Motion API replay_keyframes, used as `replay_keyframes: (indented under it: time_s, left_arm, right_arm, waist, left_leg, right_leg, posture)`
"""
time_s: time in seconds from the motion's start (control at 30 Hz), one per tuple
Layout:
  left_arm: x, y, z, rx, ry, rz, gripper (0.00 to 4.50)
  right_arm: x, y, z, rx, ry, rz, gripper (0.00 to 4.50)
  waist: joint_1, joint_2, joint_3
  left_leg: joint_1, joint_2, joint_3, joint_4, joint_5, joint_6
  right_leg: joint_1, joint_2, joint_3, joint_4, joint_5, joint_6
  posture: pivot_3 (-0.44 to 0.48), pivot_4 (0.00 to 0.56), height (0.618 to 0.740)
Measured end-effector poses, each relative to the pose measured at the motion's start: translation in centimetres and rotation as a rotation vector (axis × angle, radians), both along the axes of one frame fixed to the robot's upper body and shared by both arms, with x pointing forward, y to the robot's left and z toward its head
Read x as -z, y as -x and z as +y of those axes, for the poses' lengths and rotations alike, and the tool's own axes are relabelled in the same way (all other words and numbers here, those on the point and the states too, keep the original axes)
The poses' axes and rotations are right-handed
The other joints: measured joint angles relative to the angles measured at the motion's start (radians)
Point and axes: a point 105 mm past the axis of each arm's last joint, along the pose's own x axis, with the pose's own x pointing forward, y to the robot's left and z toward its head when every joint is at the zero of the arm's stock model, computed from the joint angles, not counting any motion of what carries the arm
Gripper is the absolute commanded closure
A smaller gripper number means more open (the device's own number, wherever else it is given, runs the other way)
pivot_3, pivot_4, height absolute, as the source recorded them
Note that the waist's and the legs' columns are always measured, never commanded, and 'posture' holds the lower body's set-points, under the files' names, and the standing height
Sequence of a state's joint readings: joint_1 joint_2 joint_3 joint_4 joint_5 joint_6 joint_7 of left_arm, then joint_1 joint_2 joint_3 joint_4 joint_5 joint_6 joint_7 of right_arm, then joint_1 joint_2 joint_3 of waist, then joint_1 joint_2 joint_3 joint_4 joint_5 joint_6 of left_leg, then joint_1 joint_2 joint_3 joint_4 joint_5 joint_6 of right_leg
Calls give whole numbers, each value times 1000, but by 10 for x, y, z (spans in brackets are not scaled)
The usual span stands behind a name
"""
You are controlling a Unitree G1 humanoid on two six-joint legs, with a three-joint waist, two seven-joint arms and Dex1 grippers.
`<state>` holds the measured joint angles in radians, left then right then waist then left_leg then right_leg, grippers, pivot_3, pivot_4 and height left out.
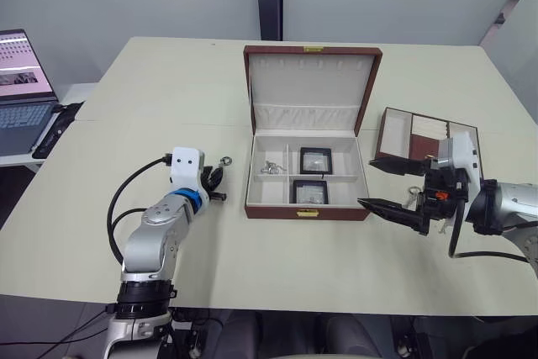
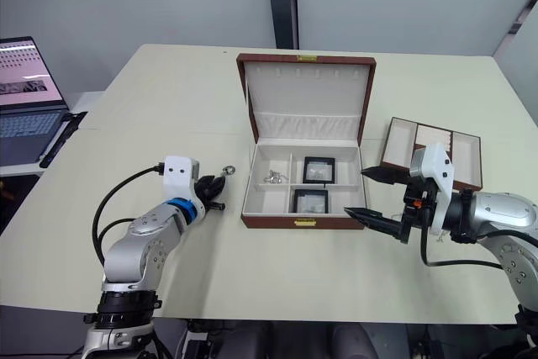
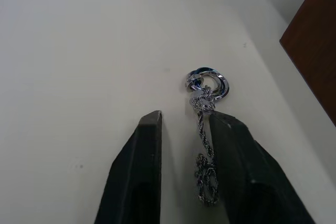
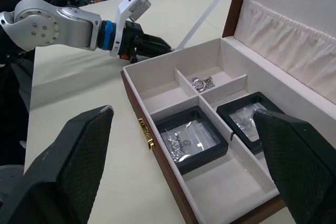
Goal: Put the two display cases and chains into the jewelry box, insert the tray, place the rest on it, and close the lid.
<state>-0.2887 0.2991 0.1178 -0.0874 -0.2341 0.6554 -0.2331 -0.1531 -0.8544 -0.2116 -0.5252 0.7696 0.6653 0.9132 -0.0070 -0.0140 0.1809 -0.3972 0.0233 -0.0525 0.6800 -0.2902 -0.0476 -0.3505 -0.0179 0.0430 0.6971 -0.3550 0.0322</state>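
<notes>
The jewelry box (image 1: 307, 211) stands open at the table's centre, its lid (image 1: 311, 81) upright. The two display cases (image 1: 316, 160) (image 1: 308, 192) lie in its right compartments and the chains (image 1: 270, 167) in a left one. The tray (image 1: 392, 134) rests on the table to the box's right. A silvery ring with a chain (image 3: 208, 82) lies left of the box; its chain runs between the fingers of my closing left gripper (image 3: 186, 119). My right gripper (image 1: 368, 182) hangs wide open between box and tray, with a second small silvery piece (image 1: 413, 192) beside it.
A laptop (image 1: 21, 90) sits on a side desk at the far left. A black cable (image 1: 126, 199) loops off my left arm over the table. Bare tabletop stretches in front of the box.
</notes>
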Motion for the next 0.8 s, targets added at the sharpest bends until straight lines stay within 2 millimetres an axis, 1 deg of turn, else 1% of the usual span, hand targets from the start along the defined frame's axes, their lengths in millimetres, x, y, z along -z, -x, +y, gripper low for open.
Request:
replay_keyframes:
  time_s: [0.03,0.07,0.5,0.63,0.73,0.8]
  left_arm:
    - [0,0,-1,2,3,-1,4331]
    - [0,0,-3,5,7,-2,4478]
    - [-2,-2,-7,10,20,-3,4478]
    - [-4,0,-10,36,47,-15,4478]
    - [-12,2,-12,59,62,-47,4478]
    - [-24,4,-12,72,75,-88,4478]
  right_arm:
    - [0,0,0,0,0,1,0]
    - [0,0,0,0,0,1,0]
    - [1,0,0,2,-1,2,0]
    - [0,0,0,2,-2,2,0]
    - [-4,1,1,-8,-25,3,0]
    - [-13,2,3,-14,-45,-19,0]
  waist:
    - [2,0,0]
    - [3,0,0]
    - [5,0,0]
    - [4,0,0]
    - [4,0,0]
    - [4,0,0]
  left_leg:
    - [0,0,0,0,0,0]
    - [0,0,0,0,0,0]
    - [0,0,0,0,0,0]
    - [0,0,0,0,0,0]
    - [-1,0,0,0,0,0]
    - [-1,0,0,0,0,0]
  right_leg:
    - [0,0,0,0,0,0]
    - [0,0,0,0,0,0]
    - [0,0,0,0,0,0]
    - [0,0,0,0,0,0]
    - [-1,0,0,0,0,0]
    - [0,0,0,0,0,0]
  posture:
    - [0,150,740]
    - [0,150,740]
    - [0,150,740]
    - [0,150,740]
    - [0,150,740]
    - [0,150,740]
